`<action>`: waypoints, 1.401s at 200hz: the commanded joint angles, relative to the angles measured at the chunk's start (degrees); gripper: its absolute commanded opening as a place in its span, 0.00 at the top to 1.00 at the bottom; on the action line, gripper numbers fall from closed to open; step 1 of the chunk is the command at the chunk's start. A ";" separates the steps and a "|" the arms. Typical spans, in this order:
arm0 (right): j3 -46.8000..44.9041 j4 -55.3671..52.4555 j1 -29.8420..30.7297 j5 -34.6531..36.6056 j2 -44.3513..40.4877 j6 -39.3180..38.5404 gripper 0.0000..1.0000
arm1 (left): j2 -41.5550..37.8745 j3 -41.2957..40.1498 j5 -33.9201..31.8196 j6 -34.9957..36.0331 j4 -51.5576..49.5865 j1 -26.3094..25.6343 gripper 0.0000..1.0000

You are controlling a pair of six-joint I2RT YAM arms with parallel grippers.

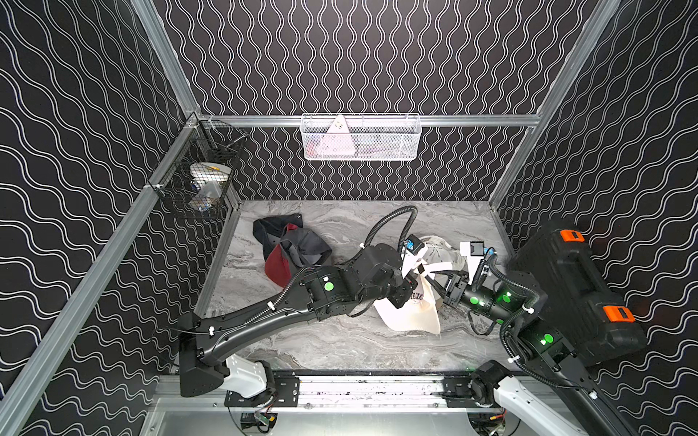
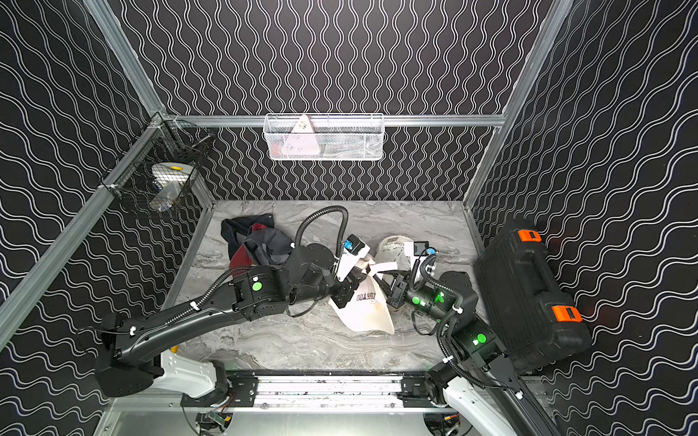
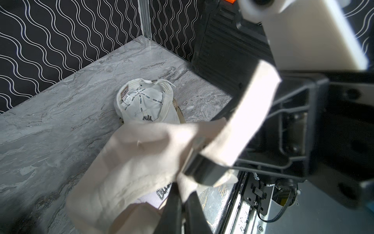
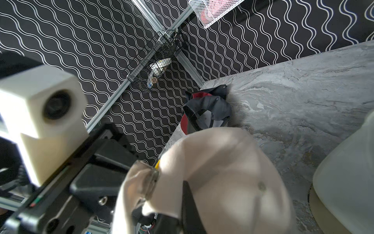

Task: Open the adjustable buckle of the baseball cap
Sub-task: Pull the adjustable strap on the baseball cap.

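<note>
Lettering [image 2: 366, 297] half-hidden where left hand [image 2: 349, 292] clamps cream cap [image 2: 368, 319]; right hand [image 2: 388, 290] clamps it too.

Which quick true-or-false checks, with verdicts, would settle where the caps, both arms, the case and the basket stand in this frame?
1. The left end effector and the right end effector are each shut on the cream cap. True.
2. A white cap lies opening-up on the table. True.
3. The black case has blue latches. False: its latches are orange.
4. The white wire basket stands on the table. False: it hangs on the back wall.
5. Neither end effector holds the dark caps. True.
</note>
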 commanded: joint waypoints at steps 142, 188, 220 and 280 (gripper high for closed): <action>3.71 -8.12 0.04 -2.06 0.55 -9.06 0.69 | 5.63 12.95 -1.55 -1.95 -14.37 -1.00 1.00; 4.85 -10.72 0.04 0.20 1.12 -10.37 0.65 | 6.50 14.56 -1.61 -2.03 -16.39 -1.09 1.00; 5.54 -11.15 0.04 0.27 1.22 -11.14 0.64 | 7.80 16.29 -1.26 -2.16 -17.91 -1.10 1.00; 7.04 -12.30 0.04 -1.47 2.09 -13.24 0.62 | 9.99 19.66 -0.96 -1.93 -20.24 -1.37 1.00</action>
